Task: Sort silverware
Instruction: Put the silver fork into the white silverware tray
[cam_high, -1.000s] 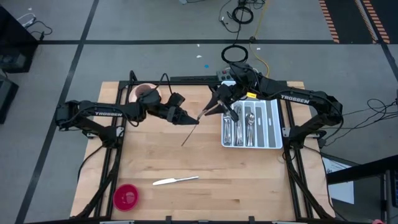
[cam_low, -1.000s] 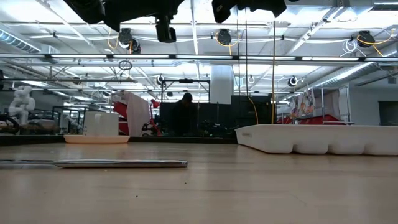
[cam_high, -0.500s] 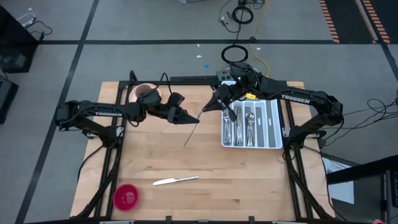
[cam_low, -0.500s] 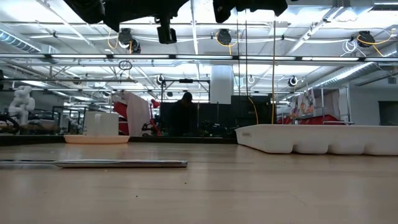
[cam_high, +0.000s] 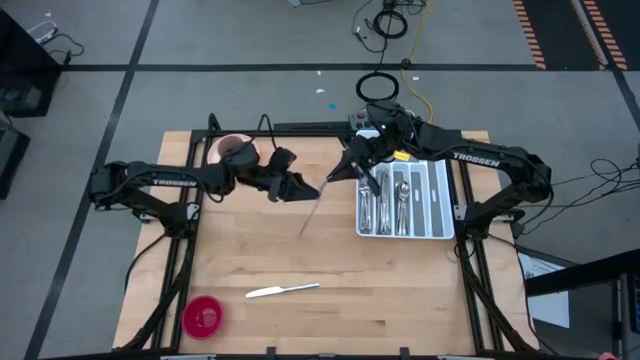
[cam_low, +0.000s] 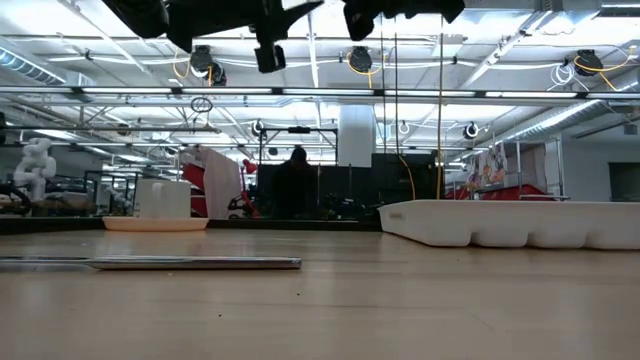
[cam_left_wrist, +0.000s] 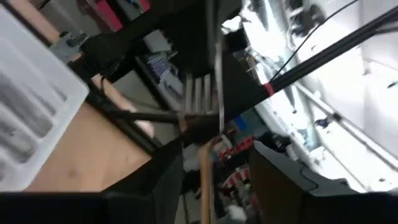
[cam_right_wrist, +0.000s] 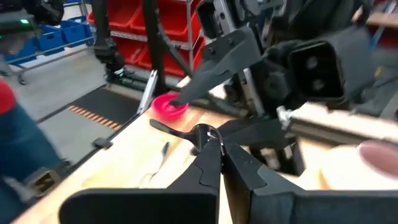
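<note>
A silver fork hangs in the air above the middle of the table, with my right gripper shut on its upper end. My left gripper is open right beside it. Its fingers stand either side of the fork's handle without touching it. A table knife lies flat on the wood near the front. More silverware lies in the white tray at the right. My right gripper pinches the fork between its two fingertips at the tined end, just below the tines. The fingers come from the table's right, nearly level. The fork hangs clear of the table, its handle slanting down toward the near edge.
A pink cup on its saucer stands at the far left corner. A pink bowl sits at the near left. In the low view the knife lies in front, with the tray's wall at the right.
My right gripper has shut on the fork's upper end. My left gripper has then opened and let the fork go, rolling a little. The fork stays in the air, its lower end swung slightly toward the right.
</note>
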